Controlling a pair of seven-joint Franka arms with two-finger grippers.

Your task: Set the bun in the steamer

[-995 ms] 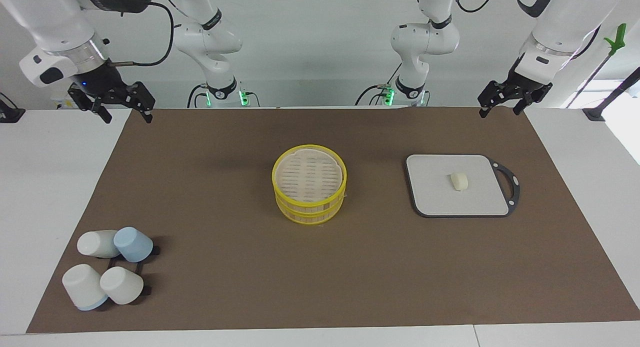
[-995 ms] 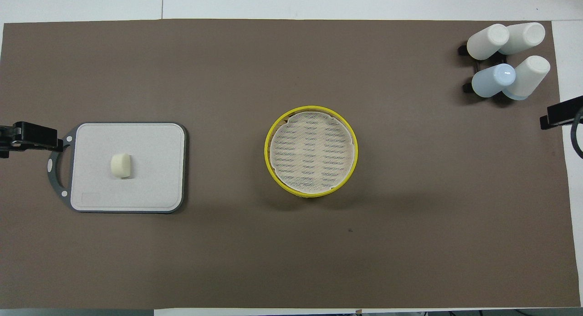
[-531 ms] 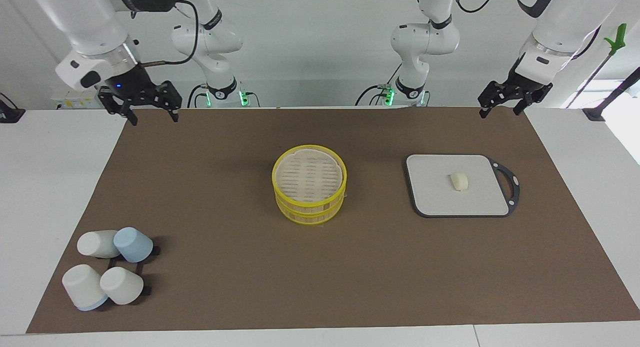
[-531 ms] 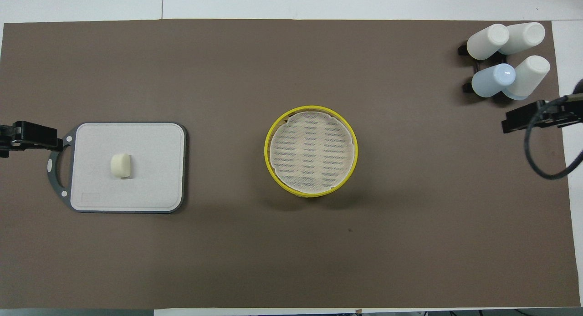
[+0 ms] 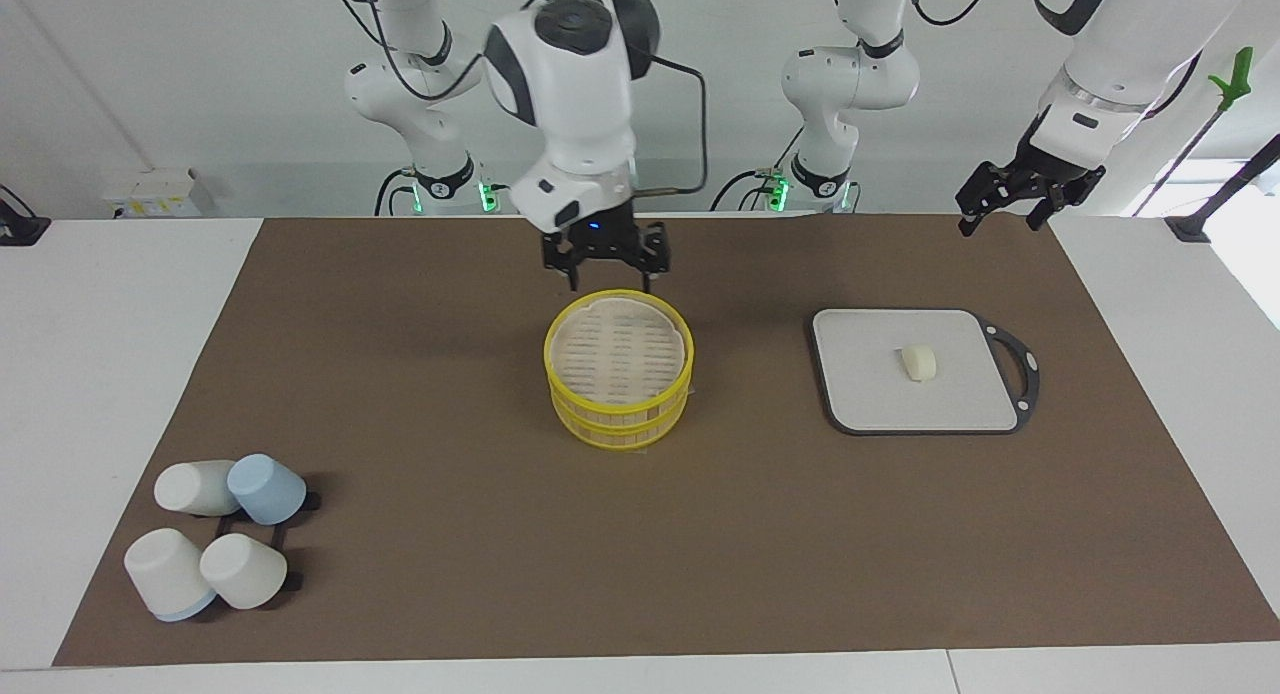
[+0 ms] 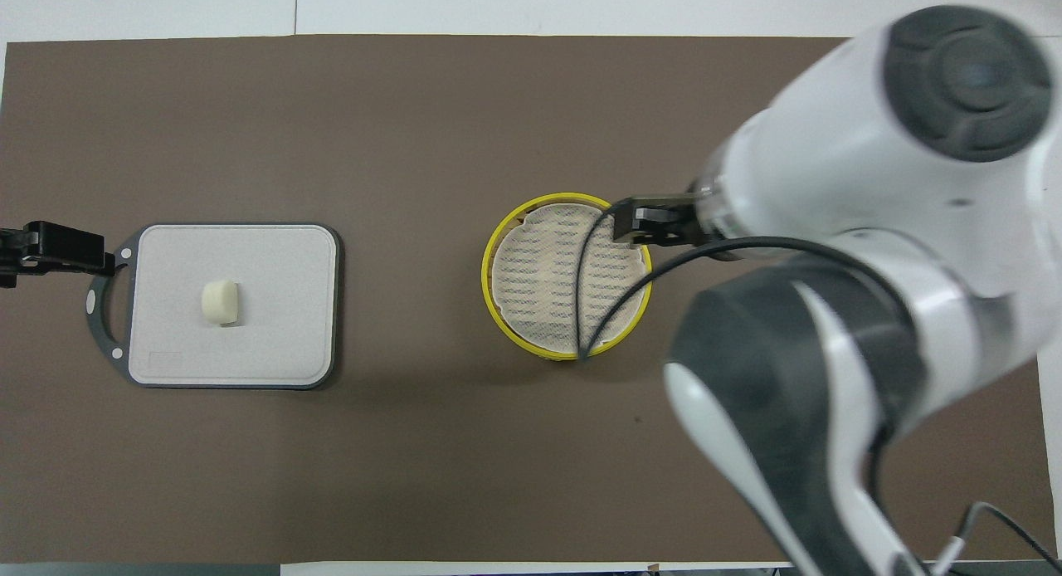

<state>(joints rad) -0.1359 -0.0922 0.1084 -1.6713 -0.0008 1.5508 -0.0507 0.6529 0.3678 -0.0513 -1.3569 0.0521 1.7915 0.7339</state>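
Right gripper [image 5: 606, 270] open, empty, over the steamer [image 5: 619, 382] rim. Left gripper [image 5: 1002, 217] open, waiting, well off. Bun [image 5: 920, 362] on grey board [image 5: 870, 394] beside steamer, toward the left arm's end.

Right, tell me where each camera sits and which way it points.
Facing view: high across the table, looking at the robots; both arms and bases show, right hand open above the steamer, left hand open, waiting at the table's edge.
Overhead view: high above the robots' end, looking steeply down; the right arm's bulk and the left hand's tip show.
Both share the steamer and the bun on its board; only the facing view shows the cups.
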